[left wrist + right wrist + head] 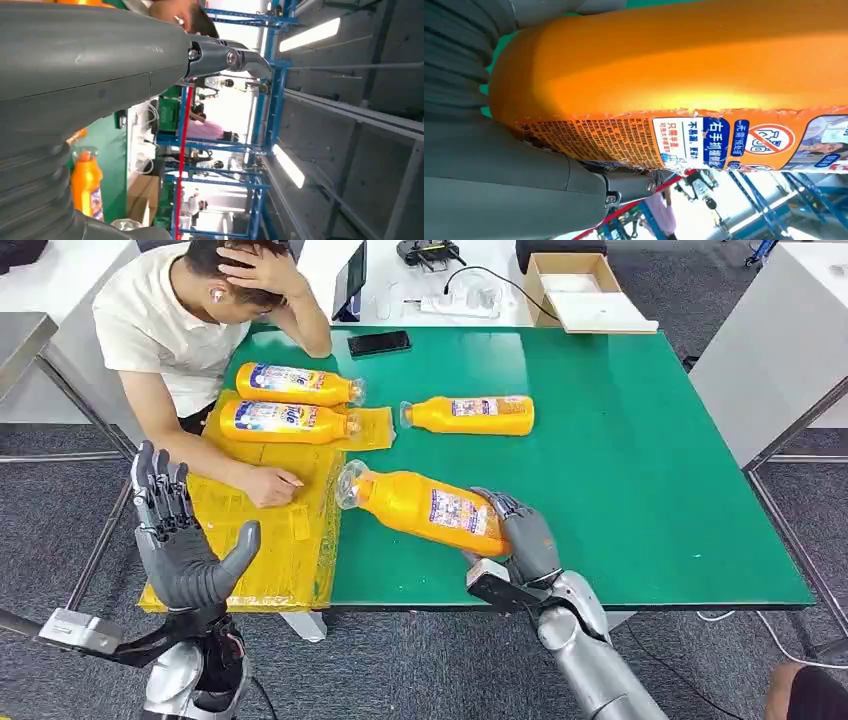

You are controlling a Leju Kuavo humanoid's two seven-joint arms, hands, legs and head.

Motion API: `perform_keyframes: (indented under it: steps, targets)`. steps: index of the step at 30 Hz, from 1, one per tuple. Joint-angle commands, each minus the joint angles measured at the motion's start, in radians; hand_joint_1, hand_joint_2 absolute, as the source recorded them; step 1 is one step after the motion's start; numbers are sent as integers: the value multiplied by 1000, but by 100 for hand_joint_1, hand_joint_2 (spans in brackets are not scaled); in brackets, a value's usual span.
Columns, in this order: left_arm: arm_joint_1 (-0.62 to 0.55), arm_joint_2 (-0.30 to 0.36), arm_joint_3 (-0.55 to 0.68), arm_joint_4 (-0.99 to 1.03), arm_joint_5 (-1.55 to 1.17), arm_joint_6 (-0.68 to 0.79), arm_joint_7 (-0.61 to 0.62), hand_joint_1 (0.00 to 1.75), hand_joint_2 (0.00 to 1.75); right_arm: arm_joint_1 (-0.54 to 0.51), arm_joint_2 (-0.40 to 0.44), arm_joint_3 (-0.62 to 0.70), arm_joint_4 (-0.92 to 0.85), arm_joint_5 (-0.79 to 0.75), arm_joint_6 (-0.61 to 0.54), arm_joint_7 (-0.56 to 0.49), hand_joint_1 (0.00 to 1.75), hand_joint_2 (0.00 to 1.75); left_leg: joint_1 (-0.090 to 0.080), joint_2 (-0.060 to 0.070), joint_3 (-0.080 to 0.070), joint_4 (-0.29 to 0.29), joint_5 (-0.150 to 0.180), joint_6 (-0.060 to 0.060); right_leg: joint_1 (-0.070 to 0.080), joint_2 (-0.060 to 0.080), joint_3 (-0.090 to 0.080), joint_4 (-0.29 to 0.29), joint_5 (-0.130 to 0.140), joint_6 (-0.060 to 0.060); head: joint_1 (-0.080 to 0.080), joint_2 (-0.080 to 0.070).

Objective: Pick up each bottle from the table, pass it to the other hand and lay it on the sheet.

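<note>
Green table (620,470): right hand (520,540) grips bottle (425,505) at base, neck toward sheet (265,530); left hand (185,540) spread, empty, beside sheet.

Your robot's right arm (585,655) is reaching in from below, bending at the wrist toward the table's near edge, and its right hand (520,537) is wrapping around the base end of an orange bottle (425,506), holding it tilted with the neck pointing away to the left. In the right wrist view you are seeing a grey finger (574,182) pressing against the bottle's labelled side. Your left arm (175,675) is standing beside the table's left corner, and the left hand (185,545) is pointing upright with palm facing inward, fingers (160,485) extending apart and thumb (243,545) sticking out, holding nothing.
</note>
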Motion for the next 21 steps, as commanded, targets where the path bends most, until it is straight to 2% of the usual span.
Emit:
perform_keyframes:
  steps: [1,6,9,10,15,16,18,21]
  targets:
    - [-5,-4,-14,-10,3,3,-7,0,175,-1,28,-47,-16,0,-9,4,175,175,1,3,4,0,-2,-2,1,1,3,0,-1,-2,0,0]
    - [14,-18,-19,-38,96,-48,2,0,175,33,85,-105,-37,-54,-65,-54,175,175,1,2,3,0,-1,-2,1,0,2,0,-1,-2,0,0]
    - [5,-19,-52,9,133,-77,47,0,175,58,131,-119,-91,-112,-75,-95,175,175,2,4,6,0,-3,-2,2,1,4,0,-3,-3,0,0]
    - [-5,-9,-71,48,231,-157,125,0,175,66,138,-103,-103,-128,-54,-100,175,175,1,3,3,0,-2,-2,2,1,3,0,-1,-2,0,0]
    - [-71,10,-120,194,242,-278,127,0,175,48,152,33,-40,-117,27,-140,175,175,1,2,7,-2,-1,-3,2,0,6,-2,-1,-3,0,0]
    - [-93,13,-131,218,254,-310,140,0,175,39,157,63,-19,-113,29,-155,175,175,1,2,4,-1,-1,-2,1,0,3,-1,-1,-2,0,0]
    - [-146,-3,-140,275,276,-340,161,0,175,32,159,102,0,-124,35,-179,175,175,2,4,6,-1,-2,-3,2,2,5,-1,-1,-3,0,0]
    - [-183,-13,-148,304,322,-390,155,0,175,49,156,138,-21,-144,46,-190,175,175,2,1,5,-1,-1,-3,2,-1,5,0,-1,-3,0,0]
